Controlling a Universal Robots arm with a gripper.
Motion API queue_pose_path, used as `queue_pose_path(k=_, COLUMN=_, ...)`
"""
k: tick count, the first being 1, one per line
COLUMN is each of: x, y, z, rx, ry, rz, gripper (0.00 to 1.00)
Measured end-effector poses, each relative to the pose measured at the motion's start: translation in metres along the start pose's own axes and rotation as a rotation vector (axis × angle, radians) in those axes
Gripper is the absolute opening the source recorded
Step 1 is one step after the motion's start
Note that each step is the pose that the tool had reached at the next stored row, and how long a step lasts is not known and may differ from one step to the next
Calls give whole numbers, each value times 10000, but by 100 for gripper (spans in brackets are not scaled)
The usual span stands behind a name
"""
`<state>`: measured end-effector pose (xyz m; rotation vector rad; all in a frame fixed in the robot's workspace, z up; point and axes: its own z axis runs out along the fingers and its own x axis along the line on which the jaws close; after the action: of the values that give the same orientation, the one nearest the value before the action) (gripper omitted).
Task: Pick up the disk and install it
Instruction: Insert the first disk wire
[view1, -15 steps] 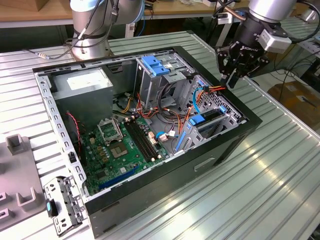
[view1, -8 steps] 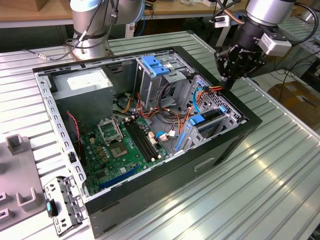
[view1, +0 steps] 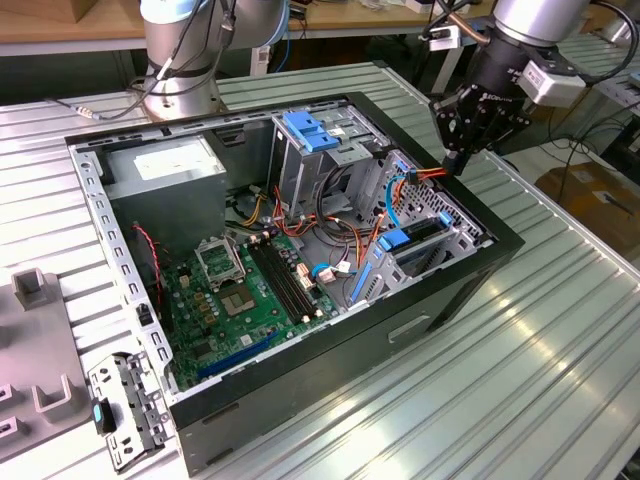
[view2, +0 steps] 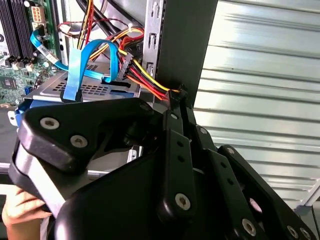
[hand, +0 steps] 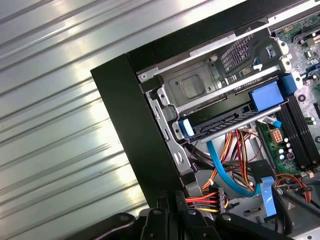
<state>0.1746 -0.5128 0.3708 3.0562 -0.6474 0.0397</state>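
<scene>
Gripper (view1: 452, 165) hangs over the rim of the computer case (view1: 330, 385), and its 2 fingers (view2: 175, 145) look pinched shut on the end of the power cable (view2: 150, 82). I think the disk (view1: 418, 245) is already in its bay, just below the gripper. So the picking up looks done, but to me the plugging in does not. Everything rests on a shiny ribbed metal table (view1: 540, 330). Past the gripper I see a brown box (view1: 590, 195), and 1 hand (view2: 20, 210) shows close by.
</scene>
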Motion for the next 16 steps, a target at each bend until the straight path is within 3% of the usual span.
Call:
queue_pose_path(k=4, x=0, y=0, z=0, rx=-1, ry=0, rz=0, gripper=16)
queue_pose_path(k=7, x=-4, y=2, z=-1, rx=-19, ry=-7, rz=636, gripper=16)
queue_pose_path(k=8, x=-24, y=10, z=-2, rx=-22, ry=-7, rz=691, gripper=16)
queue_pose_path(k=16, x=-137, y=62, z=-3, rx=-21, ry=-8, rz=710, gripper=16)
